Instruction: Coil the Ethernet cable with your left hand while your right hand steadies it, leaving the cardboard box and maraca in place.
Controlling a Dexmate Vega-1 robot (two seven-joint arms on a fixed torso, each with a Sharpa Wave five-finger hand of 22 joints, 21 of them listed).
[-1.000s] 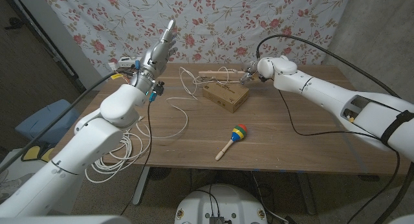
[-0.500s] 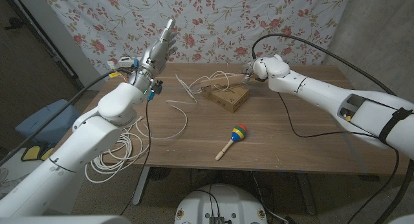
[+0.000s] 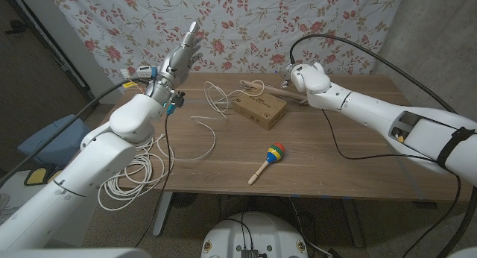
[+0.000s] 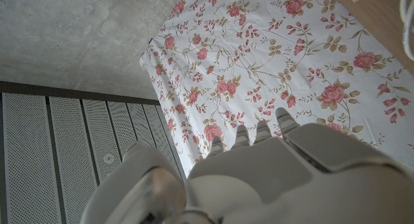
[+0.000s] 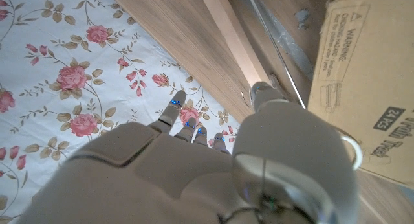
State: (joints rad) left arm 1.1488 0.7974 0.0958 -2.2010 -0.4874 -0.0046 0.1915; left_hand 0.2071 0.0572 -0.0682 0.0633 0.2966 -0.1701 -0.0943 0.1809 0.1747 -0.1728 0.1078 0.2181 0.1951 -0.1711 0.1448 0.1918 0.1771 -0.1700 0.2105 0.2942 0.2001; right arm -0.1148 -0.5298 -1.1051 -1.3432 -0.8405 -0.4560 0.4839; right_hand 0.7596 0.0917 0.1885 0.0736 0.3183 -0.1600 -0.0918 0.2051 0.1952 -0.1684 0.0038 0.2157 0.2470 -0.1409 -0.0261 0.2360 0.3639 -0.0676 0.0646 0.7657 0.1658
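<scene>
So the left robot hand point(image 3: 184, 55) is up in the air over the table's point(image 3: 358, 150) far left corner, fingers spread, holding nothing. The right robot hand point(image 3: 289, 80) sits low at the far edge just right of the cardboard box point(image 3: 259, 109); it's not pinching anything. The Ethernet cable point(image 3: 212, 116) loops across the left half, one end near the box, the rest spilling off the front edge. The maraca point(image 3: 267, 161) lies near-centre with open wood around it.
</scene>
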